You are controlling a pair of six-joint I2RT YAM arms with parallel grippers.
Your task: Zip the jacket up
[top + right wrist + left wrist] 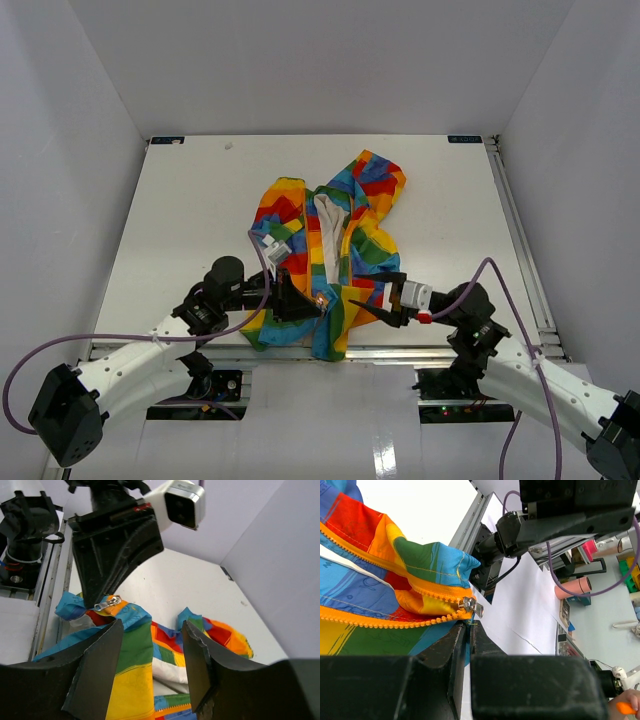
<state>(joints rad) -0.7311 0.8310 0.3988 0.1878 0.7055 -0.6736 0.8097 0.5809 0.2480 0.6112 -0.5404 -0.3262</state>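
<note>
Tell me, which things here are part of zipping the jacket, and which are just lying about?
Job: jacket; zipper slider; left pincer, shut on the jacket's hem; right pincer, open.
Lying about: peach roll and green object, both off the table.

Robot lab, white-walled test table (190, 200)

Left gripper (468, 626) jaws pinched together on the jacket (427, 560) hem. Silver zipper slider (471, 605) sits just beyond the fingertips. Two orange rows of zipper teeth (380, 624) diverge leftward from it, unjoined.
</note>
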